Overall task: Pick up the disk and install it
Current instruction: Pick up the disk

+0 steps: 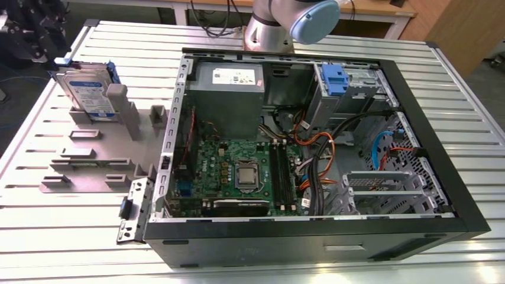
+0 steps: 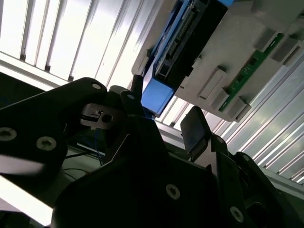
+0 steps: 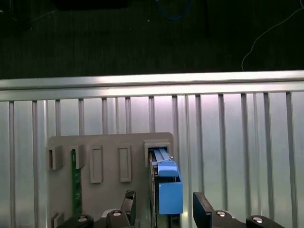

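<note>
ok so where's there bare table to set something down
Bare table lies at the exterior view's lower left, between the grey fixture plate and the table's near edge, and in a strip along the exterior view's right of the computer case. Crowded: the plate's far end, where the disk stands with the open hand close to it, and inside the case.

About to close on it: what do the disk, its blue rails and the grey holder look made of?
Disk: seemingly a silvery metal casing under a glossy blue-and-white label. Blue rails: plastic, judging by the even saturated colour and soft sheen. Grey holder: matte, uniform grey with moulded pockets, probably plastic, though the look leaves it open.
</note>
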Robot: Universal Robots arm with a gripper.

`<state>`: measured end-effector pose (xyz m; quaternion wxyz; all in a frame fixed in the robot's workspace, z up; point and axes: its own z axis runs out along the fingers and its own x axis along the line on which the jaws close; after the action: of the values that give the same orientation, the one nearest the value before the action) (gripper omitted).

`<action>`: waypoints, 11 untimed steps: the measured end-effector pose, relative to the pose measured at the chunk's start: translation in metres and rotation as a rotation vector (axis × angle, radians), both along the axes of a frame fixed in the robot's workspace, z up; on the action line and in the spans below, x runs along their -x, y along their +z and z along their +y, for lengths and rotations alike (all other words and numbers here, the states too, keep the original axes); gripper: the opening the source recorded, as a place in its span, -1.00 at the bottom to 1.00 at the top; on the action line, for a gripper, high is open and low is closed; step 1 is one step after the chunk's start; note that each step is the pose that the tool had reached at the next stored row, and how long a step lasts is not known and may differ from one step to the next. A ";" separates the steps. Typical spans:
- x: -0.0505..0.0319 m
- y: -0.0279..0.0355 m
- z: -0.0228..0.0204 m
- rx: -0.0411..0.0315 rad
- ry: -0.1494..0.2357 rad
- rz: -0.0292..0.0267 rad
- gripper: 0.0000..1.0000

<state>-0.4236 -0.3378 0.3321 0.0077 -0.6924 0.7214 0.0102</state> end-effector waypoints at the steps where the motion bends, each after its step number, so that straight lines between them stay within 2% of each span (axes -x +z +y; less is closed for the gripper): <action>1: 0.0000 -0.0004 0.0000 -0.0005 0.008 0.0001 0.18; 11: 0.0001 -0.0079 -0.0001 -0.0026 0.013 -0.0001 0.18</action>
<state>-0.4237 -0.3378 0.3242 0.0085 -0.6970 0.7169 0.0112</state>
